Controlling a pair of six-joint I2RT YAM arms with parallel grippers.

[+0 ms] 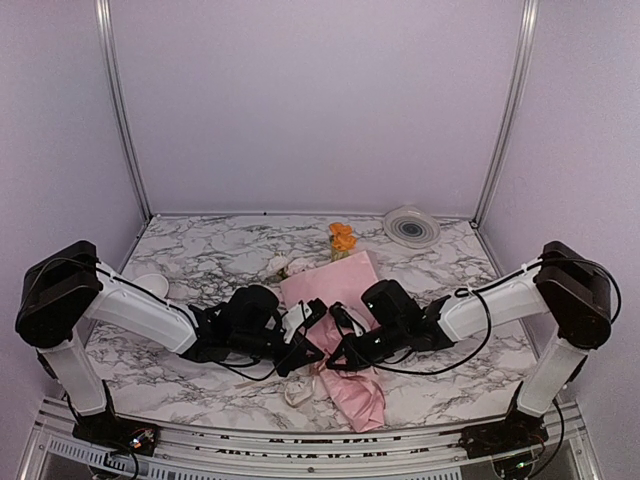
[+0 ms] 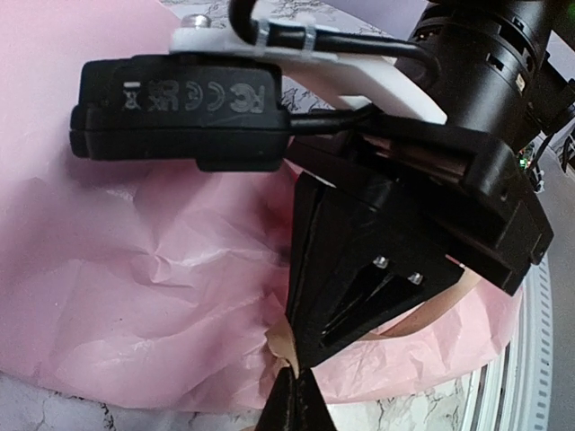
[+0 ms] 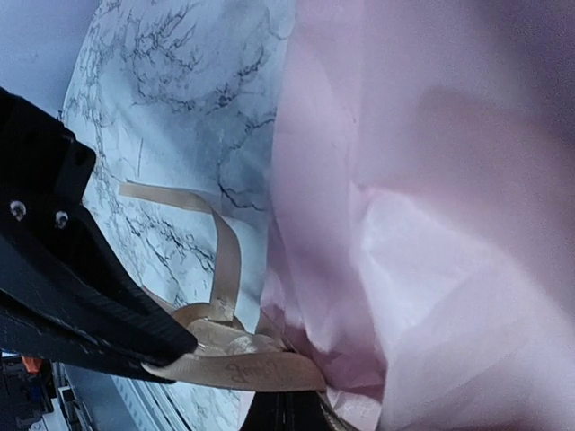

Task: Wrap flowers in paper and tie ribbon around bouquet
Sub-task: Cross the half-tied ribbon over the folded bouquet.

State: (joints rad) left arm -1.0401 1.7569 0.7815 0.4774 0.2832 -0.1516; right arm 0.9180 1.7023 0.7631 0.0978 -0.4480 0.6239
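The bouquet lies along the table's middle as a pink paper [image 1: 335,285] cone. An orange bloom [image 1: 342,238] and pale roses [image 1: 281,266] show at its far end. Tan ribbon [image 1: 300,388] loops beside its narrow near end. My left gripper [image 1: 300,350] and right gripper [image 1: 335,355] meet tip to tip there. In the left wrist view my left gripper [image 2: 296,382] is shut on a fold of ribbon [image 2: 279,340], and the right gripper [image 2: 302,358] touches the same spot. In the right wrist view my right gripper [image 3: 287,415] is shut under a ribbon [image 3: 243,370] band against the paper [image 3: 431,224].
A round white-grey disc [image 1: 411,226] sits at the back right of the marbled table [image 1: 200,250]. A small white cup-like object [image 1: 150,285] stands by the left arm. Purple walls enclose three sides, and a metal rail [image 1: 300,440] runs along the near edge.
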